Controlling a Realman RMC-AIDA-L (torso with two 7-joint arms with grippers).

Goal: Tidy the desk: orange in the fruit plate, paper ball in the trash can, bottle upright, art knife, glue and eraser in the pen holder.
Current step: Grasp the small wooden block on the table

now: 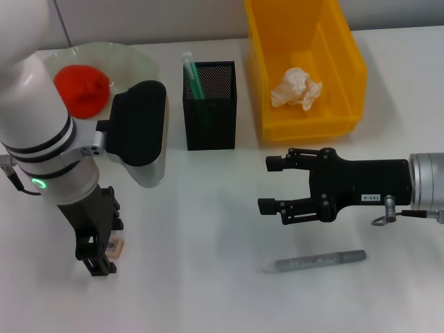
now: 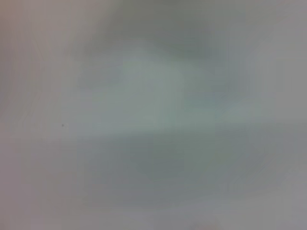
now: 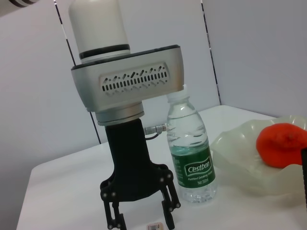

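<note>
The orange (image 1: 83, 87) lies in the pale fruit plate (image 1: 132, 57) at the back left. A paper ball (image 1: 296, 88) sits in the yellow trash can (image 1: 347, 62). A green glue stick (image 1: 192, 75) stands in the black mesh pen holder (image 1: 209, 121). In the right wrist view the bottle (image 3: 191, 153) stands upright beside the plate (image 3: 230, 153); my left arm hides it in the head view. My left gripper (image 1: 100, 260) points down at the table, open, with the small eraser (image 1: 115, 246) at its fingers. The grey art knife (image 1: 319, 261) lies flat in front of my open right gripper (image 1: 270, 184).
The pen holder stands between the plate and the yellow can along the back of the white table (image 1: 208, 277). My left arm's wrist housing (image 1: 139, 128) hangs close to the left of the pen holder.
</note>
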